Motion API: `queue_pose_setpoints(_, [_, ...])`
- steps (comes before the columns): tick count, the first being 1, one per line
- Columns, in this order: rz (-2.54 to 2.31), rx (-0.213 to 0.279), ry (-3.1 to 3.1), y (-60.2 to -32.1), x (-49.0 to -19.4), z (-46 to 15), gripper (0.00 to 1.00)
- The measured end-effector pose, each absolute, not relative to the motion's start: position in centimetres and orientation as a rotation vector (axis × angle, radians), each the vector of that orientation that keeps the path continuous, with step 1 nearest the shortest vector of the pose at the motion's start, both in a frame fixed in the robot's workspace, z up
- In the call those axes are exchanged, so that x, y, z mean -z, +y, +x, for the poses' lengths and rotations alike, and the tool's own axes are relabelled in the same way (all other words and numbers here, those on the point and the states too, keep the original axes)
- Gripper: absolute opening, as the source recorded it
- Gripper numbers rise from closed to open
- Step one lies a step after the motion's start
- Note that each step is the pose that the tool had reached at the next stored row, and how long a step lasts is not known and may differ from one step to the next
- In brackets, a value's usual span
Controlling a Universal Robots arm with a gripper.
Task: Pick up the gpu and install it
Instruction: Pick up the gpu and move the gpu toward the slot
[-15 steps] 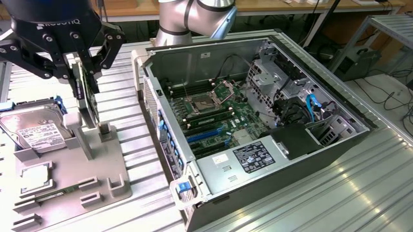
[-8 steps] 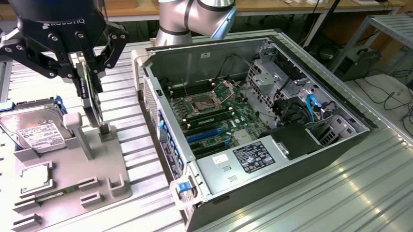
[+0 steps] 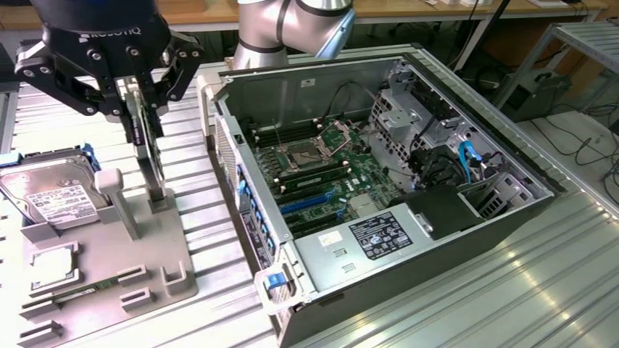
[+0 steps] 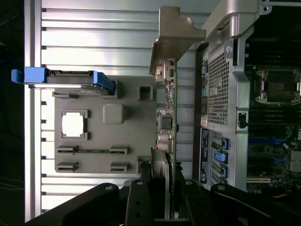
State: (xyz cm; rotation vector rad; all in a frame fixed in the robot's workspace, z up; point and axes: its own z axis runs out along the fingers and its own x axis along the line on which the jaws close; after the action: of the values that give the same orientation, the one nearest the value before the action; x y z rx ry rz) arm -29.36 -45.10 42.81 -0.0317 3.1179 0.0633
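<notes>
Exterior view first: you have the black two-finger gripper point(image 3: 138, 101) hanging over the flat grey plastic holder tray point(image 3: 145, 254), which lies on the ribbed aluminium tabletop point(image 3: 464, 304). Its fingers are drawn in narrow and clamp the top of the gpu point(image 3: 147, 156), a thin green circuit-board card with a black fan on one face and a silvery metal end bracket. The gpu hangs upright from the gripper, its lower edge lifted clear of the slot at the tray's edge nearest the open black and silver computer case point(image 3: 387, 181).

In the wrist view you look down along the gpu point(image 4: 173, 117) edge-on. The bracket is at the end away from the gripper point(image 4: 163, 188), and one black fingertip point(image 4: 138, 188) sits against each face of the card.

On the tray point(image 4: 136, 141), a boxy silver hard drive with a white label and blue side rails point(image 3: 53, 192) leans at the corner away from the case. A small square silver CPU chip point(image 3: 53, 264) lies flat in a recess towards the same side edge. The case lies on its side just beside the tray, with its green motherboard point(image 3: 329, 181) exposed.
</notes>
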Motion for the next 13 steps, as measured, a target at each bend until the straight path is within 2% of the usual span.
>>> queue_pose_setpoints(13, [-0.032,-0.063,3.118,-45.1,-42.8,-26.6,0.28])
